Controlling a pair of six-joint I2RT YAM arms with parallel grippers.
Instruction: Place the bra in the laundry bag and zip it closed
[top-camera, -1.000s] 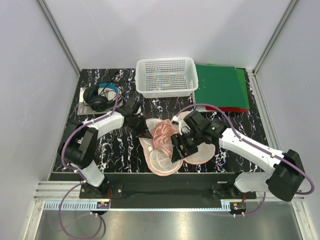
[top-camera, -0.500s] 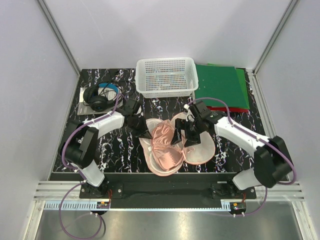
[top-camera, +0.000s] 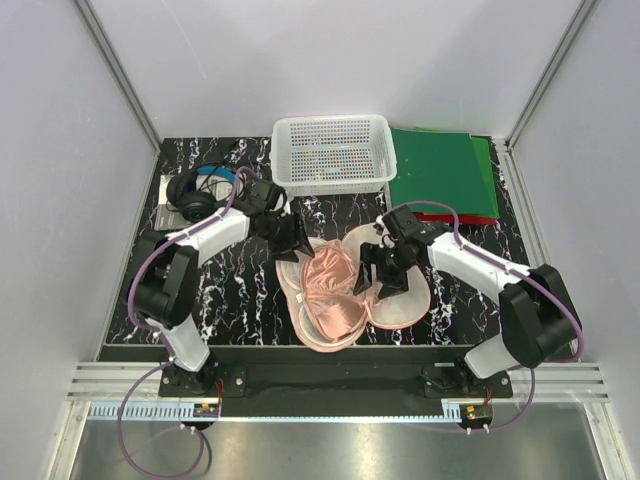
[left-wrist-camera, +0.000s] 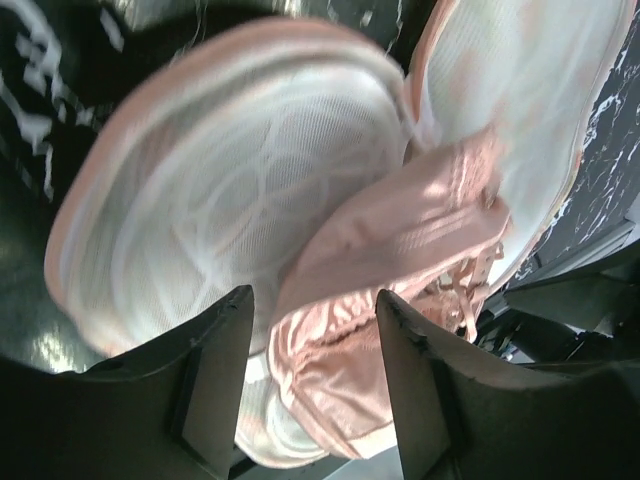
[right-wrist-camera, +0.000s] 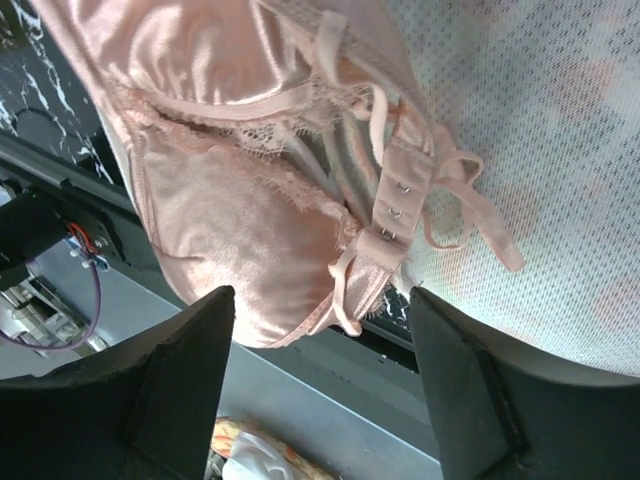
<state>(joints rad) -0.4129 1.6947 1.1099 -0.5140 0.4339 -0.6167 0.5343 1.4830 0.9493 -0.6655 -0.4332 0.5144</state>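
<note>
The laundry bag (top-camera: 405, 305) lies open on the black marbled table, white mesh cups up. The salmon-pink bra (top-camera: 335, 290) is spread over its left half, straps toward the middle. My left gripper (top-camera: 296, 243) hovers over the bag's upper left edge, open and holding nothing. In the left wrist view the gripper (left-wrist-camera: 315, 345) frames the bra (left-wrist-camera: 400, 240) and a mesh cup (left-wrist-camera: 220, 190). My right gripper (top-camera: 372, 272) is open above the bag's centre. The right wrist view shows this gripper (right-wrist-camera: 325, 335) empty, the bra (right-wrist-camera: 230, 200) and its hook strap beyond it, on the mesh (right-wrist-camera: 540, 150).
A white plastic basket (top-camera: 332, 152) stands at the back centre. Green folders (top-camera: 440, 172) lie at the back right. Black headphones (top-camera: 200, 195) rest on a booklet at the back left. The bag's near rim reaches the table's front edge.
The left gripper has opened and drawn back from the bag's left edge. The right arm moved down and slightly toward the back. The bra went from bunched to spread over the left half.
</note>
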